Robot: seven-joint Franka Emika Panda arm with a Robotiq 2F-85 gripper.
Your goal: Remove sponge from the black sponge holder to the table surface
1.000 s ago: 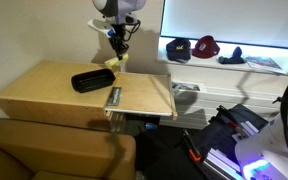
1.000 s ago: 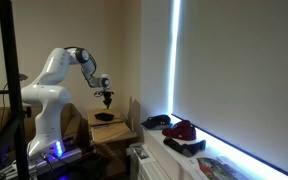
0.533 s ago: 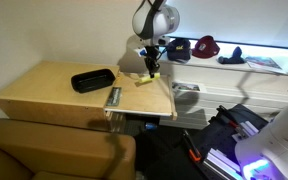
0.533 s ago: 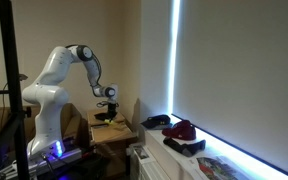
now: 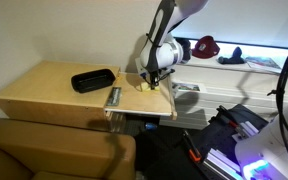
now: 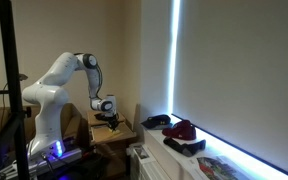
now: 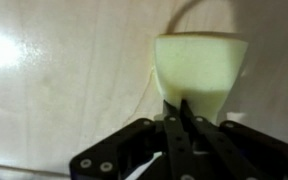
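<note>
At 3 o'clock of the black sponge holder [image 5: 92, 79], well apart from it, the sponge [image 5: 145, 86] sits low over the far panel of the wooden surface [image 5: 44, 90], on the other side of the dark metal strip [image 5: 113, 96]. The holder itself lies on the nearer panel with nothing showing inside its rim. The gripper [image 5: 153, 76] points down onto the sponge from about 1 o'clock, at the end of the white arm [image 5: 164, 25], which reaches in from the upper edge of that exterior view.

The wrist view shows the sponge [image 7: 199, 62] as a pale yellow block at 12 to 1 o'clock of the gripper [image 7: 180, 108]. The two black fingers [image 7: 170, 125] are drawn almost together, with only a thin line between them, and their tips pinch the near edge of the block. Light wood fills the space around the sponge, and a curved shadow runs beside it. Whether its underside touches the wood or hangs just above it cannot be told.

In an exterior view from the side, the gripper [image 6: 110, 115] hangs low over the surface, too small to read. A brown sofa [image 5: 54, 150] stands at 6 o'clock of the surface.
</note>
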